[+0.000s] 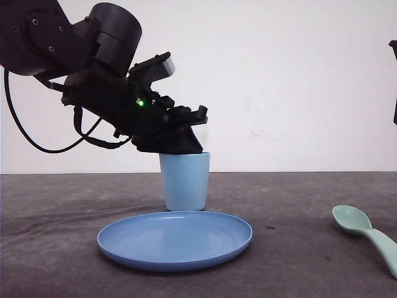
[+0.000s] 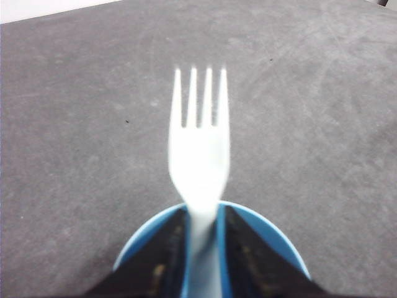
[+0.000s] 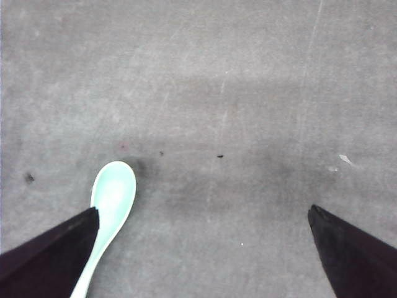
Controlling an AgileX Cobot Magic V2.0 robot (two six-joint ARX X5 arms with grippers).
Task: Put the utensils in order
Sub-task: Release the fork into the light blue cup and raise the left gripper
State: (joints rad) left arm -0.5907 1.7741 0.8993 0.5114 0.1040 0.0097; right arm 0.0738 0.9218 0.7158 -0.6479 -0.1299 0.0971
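Note:
My left gripper (image 2: pixel 201 214) is shut on the handle of the white fork (image 2: pixel 198 146), whose four tines point away from the wrist. Right below the fingers lies the rim of the light blue cup (image 2: pixel 273 231). In the front view the left gripper (image 1: pixel 180 141) hangs tilted just over the mouth of the cup (image 1: pixel 185 183). The mint-green spoon (image 1: pixel 365 231) lies on the dark table at the front right. My right gripper (image 3: pixel 203 214) hovers open above the table, and the spoon (image 3: pixel 112 197) lies beside one of its fingers (image 3: pixel 56 251), on the inner side.
A round blue plate (image 1: pixel 174 239) lies in front of the cup, with nothing on it. Grey tabletop (image 1: pixel 291 205) stretches between the plate and the spoon. A bit of the right arm (image 1: pixel 394 81) shows at the right edge.

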